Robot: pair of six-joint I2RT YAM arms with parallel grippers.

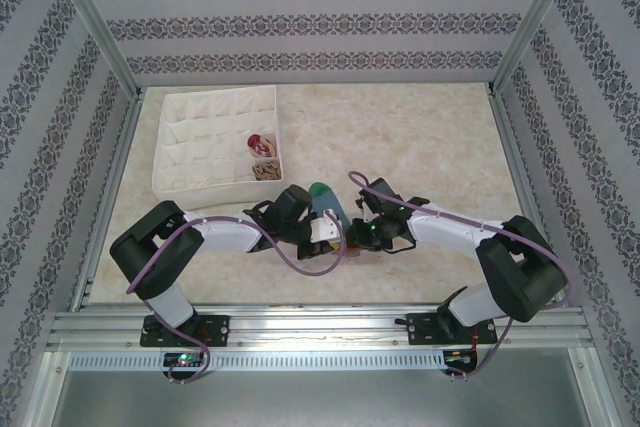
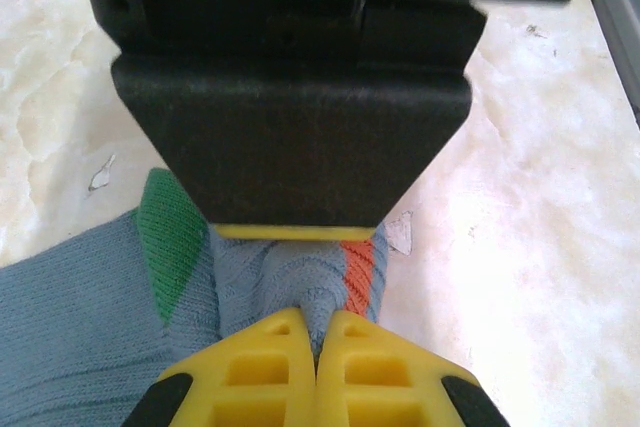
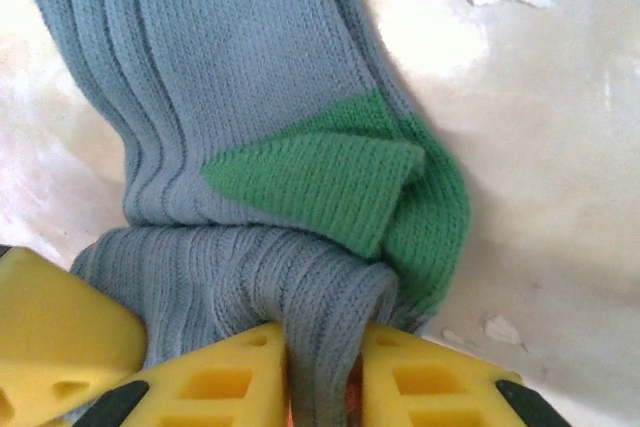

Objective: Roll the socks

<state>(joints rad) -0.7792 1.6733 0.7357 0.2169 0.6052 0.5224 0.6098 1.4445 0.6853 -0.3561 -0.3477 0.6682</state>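
Marble desk (image 1: 430, 147), blue sock (image 1: 332, 210) pinched twice

Seen from above, it lies mid-desk between the arms. Left wrist view: left tool (image 2: 315, 342) pinching fabric beside an orange stripe (image 2: 358, 272). Right wrist view: right tool (image 3: 322, 372) squeezing a fold below a green patch (image 3: 330, 172).

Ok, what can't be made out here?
Top: sock mostly under arms; box contents too small.
Left wrist: sock's far end behind left gripper body.
Right wrist: sock cut by top edge; unclear whether right gripper clamps the fold.

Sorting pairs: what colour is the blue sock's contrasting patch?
Green; the blue sock's patch shows best in the right wrist view.
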